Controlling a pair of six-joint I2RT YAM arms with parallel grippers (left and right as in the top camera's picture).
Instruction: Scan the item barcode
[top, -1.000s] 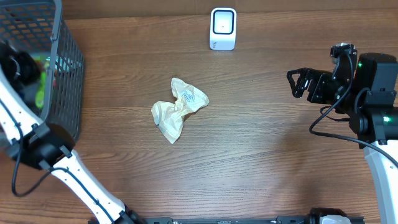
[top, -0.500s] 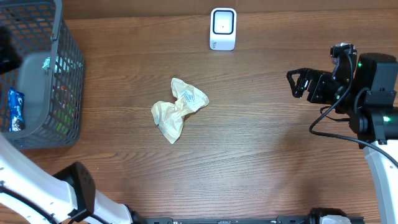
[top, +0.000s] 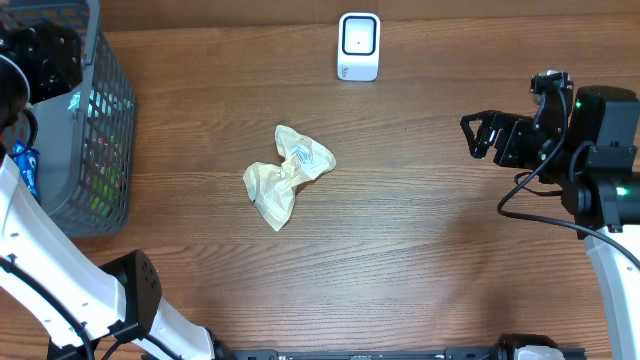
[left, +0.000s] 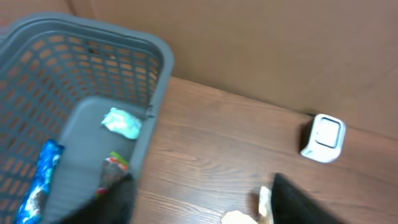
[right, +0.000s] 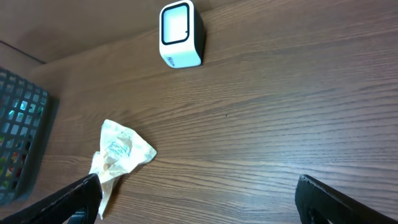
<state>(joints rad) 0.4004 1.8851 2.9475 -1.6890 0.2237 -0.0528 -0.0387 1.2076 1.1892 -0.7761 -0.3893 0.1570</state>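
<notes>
The crumpled beige packet (top: 288, 173) looks light, soft and crinkly, so it is best pinched at its twisted waist. It lies well ahead of the right gripper (top: 470, 136) — jaws wide, empty (the left gripper (left: 199, 186) is parted too, holding nothing).

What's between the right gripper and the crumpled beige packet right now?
Nothing. In the overhead view, only bare wooden table separates the right gripper from the crumpled beige packet.

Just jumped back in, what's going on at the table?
Nothing is being held. The left pincer hangs open over the grey basket, which holds a blue packet and other small items. The right pincer is open too, off to the right side. A crumpled cream wrapper lies alone mid-table, apart from the white barcode scanner at the far edge. Nothing is at the scanner.
</notes>
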